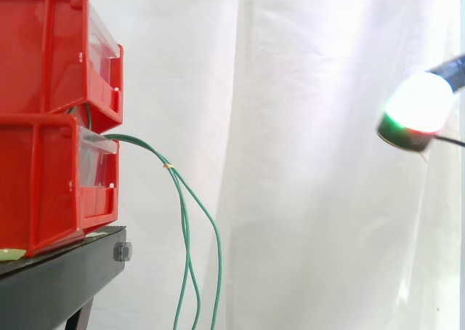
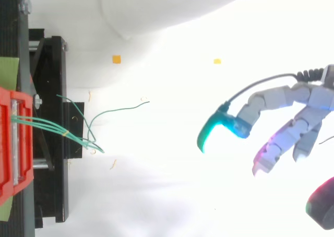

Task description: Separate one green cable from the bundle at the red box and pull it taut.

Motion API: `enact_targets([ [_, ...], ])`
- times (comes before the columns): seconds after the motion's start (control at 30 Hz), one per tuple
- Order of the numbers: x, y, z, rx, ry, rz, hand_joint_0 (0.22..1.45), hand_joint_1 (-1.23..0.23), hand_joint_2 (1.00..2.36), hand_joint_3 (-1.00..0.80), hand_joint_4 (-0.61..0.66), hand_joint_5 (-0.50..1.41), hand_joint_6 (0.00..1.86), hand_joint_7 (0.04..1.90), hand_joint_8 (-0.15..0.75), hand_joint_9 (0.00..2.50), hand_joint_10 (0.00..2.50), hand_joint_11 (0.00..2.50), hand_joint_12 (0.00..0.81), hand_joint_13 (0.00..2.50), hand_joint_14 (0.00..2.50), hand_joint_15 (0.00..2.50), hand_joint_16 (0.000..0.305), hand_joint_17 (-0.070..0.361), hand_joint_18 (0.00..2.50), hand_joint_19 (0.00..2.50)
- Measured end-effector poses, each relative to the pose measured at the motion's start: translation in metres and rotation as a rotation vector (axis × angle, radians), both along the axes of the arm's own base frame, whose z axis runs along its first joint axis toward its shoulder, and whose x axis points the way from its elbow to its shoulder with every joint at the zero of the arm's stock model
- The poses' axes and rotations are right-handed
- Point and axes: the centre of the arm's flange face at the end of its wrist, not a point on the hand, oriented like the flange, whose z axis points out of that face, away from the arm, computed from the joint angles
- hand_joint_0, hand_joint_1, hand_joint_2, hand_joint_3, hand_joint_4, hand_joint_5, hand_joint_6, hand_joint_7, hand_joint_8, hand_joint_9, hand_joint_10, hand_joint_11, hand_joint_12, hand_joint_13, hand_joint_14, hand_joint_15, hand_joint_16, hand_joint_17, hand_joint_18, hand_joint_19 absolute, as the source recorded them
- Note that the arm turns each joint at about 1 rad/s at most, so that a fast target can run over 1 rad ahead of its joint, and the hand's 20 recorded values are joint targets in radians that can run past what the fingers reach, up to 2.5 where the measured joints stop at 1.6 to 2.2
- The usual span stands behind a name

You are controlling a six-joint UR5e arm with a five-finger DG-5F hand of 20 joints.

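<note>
Several thin green cables [image 1: 182,199] come out of the lower red box [image 1: 51,184] as a bundle tied with a small yellow band [image 1: 168,166], then hang down past the stand's edge. From above, the green cables [image 2: 73,132] fan out from the red box [image 2: 15,143], and one loose end curls away to the right. My hand [image 2: 292,117] is well to the right of the cables, apart from them. Its fingers are spread and only loosely bent, with nothing between them. In the side view one glowing fingertip [image 1: 418,112] shows at the right edge.
A second red box [image 1: 51,54] is stacked on the lower one. Both rest on the black stand [image 1: 58,279]. A white curtain hangs behind. Small yellow scraps [image 2: 116,59] lie on the white floor.
</note>
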Motion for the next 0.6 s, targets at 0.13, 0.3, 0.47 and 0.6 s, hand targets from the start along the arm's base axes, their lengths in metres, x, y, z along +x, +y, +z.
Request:
enact_targets([
  [0.13, 0.007, -0.006, 0.013, -0.102, -0.031, -0.013, 0.37, -0.34, 1.00, -0.50, 0.14, -0.26, 0.50, 0.69, 0.387, 0.99, 0.01, 0.22, 0.466, 1.02, 0.00, 0.15, 0.082, 0.185, 1.41, 0.00],
  [0.3, 0.010, -0.013, 0.024, -0.227, -0.025, -0.015, 0.37, -0.34, 1.00, -0.50, 0.14, -0.26, 0.50, 0.70, 0.384, 0.99, 0.01, 0.24, 0.459, 1.00, 0.01, 0.15, 0.081, 0.182, 1.38, 0.00],
  [0.47, 0.011, -0.023, 0.025, -0.267, -0.020, -0.024, 0.37, -0.34, 1.00, -0.50, 0.14, -0.26, 0.50, 0.70, 0.384, 0.98, 0.01, 0.23, 0.459, 1.00, 0.01, 0.15, 0.081, 0.181, 1.37, 0.00],
  [0.6, 0.014, -0.034, 0.021, -0.263, -0.025, -0.033, 0.37, -0.34, 1.00, -0.50, 0.14, -0.26, 0.50, 0.69, 0.382, 0.98, 0.01, 0.24, 0.454, 0.98, 0.01, 0.15, 0.079, 0.179, 1.33, 0.00],
])
